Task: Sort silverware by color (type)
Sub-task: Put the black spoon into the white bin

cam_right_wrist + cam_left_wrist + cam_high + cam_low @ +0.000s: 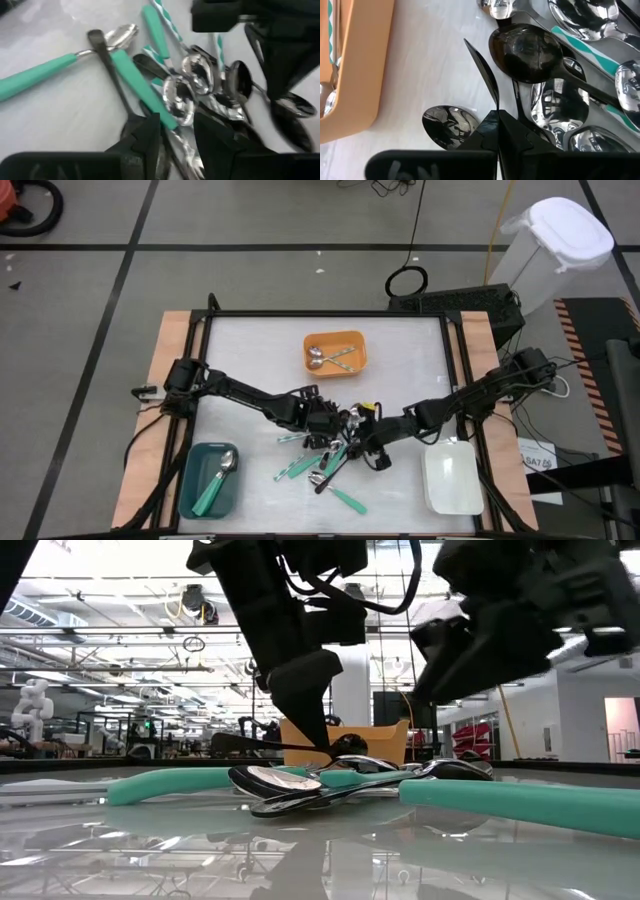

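Spoons (325,460) are sitting in a tangled pile near the front middle of the table (250,360), a mix of teal-handled, plain silver and black ones all overlapping each other. Left gripper (322,420) is reaching in from about 9 o'clock and sitting at the pile's top-left edge, fingers pressed tight together on the thin handle of a black spoon (485,75), and you can see its bowl poking out from between the fingertips in the left wrist view, with another black spoon bowl (527,52) lying just beside it. Right gripper (372,448) is coming in from 3 o'clock and hovering right at the pile's right side, fingers spread partway with nothing between them as far as I can tell; in its own wrist view the spoon bowls are lying just past the gap. Orange tray (335,352) is sitting at 12 o'clock from the pile and is holding a couple of silver spoons with striped handles. Teal tray (210,480) is down at 8 o'clock with one teal-handled spoon (215,485) in it. White tray (452,478) is over at 4 o'clock, near the right arm.
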Motion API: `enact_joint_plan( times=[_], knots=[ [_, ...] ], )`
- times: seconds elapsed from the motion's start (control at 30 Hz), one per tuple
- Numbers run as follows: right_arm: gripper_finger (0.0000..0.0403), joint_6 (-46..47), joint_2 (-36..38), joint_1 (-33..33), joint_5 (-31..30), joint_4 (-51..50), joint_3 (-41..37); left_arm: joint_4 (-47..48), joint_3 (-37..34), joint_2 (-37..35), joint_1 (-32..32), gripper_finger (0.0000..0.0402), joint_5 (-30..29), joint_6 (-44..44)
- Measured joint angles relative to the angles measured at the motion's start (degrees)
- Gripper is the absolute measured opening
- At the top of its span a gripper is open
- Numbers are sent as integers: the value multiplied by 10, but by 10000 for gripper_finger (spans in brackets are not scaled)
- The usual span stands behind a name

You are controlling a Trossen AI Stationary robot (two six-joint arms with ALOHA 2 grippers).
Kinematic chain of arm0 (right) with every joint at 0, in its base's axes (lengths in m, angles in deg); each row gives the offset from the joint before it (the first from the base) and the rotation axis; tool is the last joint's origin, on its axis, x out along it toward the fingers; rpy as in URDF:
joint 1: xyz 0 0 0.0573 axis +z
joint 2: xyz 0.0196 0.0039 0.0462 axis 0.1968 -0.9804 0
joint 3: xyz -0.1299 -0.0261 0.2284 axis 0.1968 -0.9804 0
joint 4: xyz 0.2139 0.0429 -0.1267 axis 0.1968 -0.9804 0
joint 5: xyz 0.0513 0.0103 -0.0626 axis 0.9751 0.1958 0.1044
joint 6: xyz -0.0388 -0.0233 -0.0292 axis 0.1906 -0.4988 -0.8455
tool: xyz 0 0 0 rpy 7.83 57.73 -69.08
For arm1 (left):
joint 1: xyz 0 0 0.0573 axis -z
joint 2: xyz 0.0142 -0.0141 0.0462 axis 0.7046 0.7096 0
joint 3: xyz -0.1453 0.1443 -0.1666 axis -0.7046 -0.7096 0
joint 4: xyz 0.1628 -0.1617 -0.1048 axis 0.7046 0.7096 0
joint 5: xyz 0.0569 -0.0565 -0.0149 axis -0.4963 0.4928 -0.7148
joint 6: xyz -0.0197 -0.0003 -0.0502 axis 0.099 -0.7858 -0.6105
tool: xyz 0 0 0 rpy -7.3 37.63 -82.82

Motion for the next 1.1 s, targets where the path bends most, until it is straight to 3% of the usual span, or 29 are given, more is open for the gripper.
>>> enact_joint_plan(
  times=[0.3,0.5,0.67,0.83,1.1],
  knots=[
    [116,18,5,-5,-70,22,-19,34,31,0,8,3,2,-32],
    [116,66,71,-4,-105,-137,9,76,100,-1,37,2,-28,-37],
    [116,103,141,11,-104,-195,9,83,140,-2,67,1,-57,-26],
    [116,133,159,57,-103,-139,-16,71,169,-2,100,1,-97,-5],
    [116,122,115,83,-105,69,-37,1,205,-2,127,1,-209,20]
  ],
)
